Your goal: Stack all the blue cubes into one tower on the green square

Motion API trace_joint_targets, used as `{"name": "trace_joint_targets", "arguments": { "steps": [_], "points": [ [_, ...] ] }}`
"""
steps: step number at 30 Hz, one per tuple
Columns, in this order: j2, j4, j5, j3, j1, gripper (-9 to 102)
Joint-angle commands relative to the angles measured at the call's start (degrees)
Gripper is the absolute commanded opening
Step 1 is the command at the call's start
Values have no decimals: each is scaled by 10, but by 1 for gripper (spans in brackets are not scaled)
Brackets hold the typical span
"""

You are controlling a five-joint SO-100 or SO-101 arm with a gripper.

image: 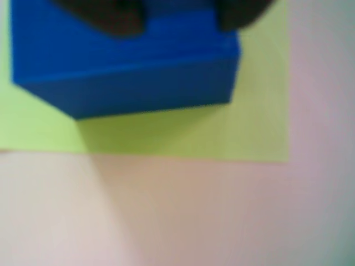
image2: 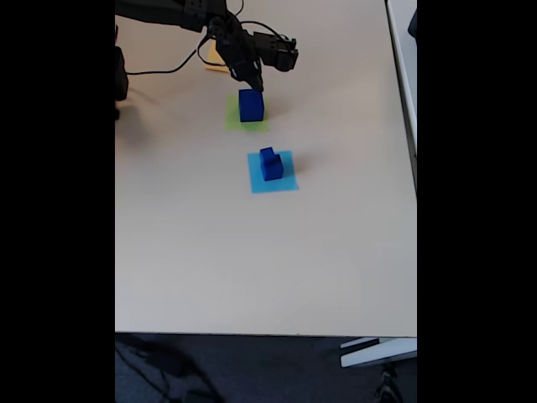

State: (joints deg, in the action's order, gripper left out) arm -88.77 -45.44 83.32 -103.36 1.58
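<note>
Now: large blue cube (image2: 251, 105) sat on green square (image: 222, 133) | gripper (image2: 252, 84) was above its top, grip unclear | smaller cubes (image2: 270, 164) waited on light-blue square (image2: 273, 180) | likely rigid, light, slick; pinch opposite flat sides.

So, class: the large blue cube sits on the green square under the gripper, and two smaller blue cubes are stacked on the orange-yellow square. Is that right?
Not quite. The large blue cube does sit on the green square under the gripper, but the fixed view shows the two smaller blue cubes stacked on the light-blue square, not an orange-yellow one.
</note>
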Motion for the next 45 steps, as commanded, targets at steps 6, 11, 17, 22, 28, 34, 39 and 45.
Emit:
{"name": "trace_joint_targets", "arguments": {
  "steps": [6,11,17,22,28,34,39,45],
  "points": [
    [-47,37,-4,-21,4,0],
    [-50,37,-17,-30,14,0],
    [-51,33,-34,-33,23,0],
    [-52,33,-35,-33,22,0],
    [-50,33,-33,-37,19,0],
    [-53,34,-38,-37,20,1],
    [-54,38,-39,-36,20,2],
    [-54,38,-36,-36,18,3]
  ]
}}
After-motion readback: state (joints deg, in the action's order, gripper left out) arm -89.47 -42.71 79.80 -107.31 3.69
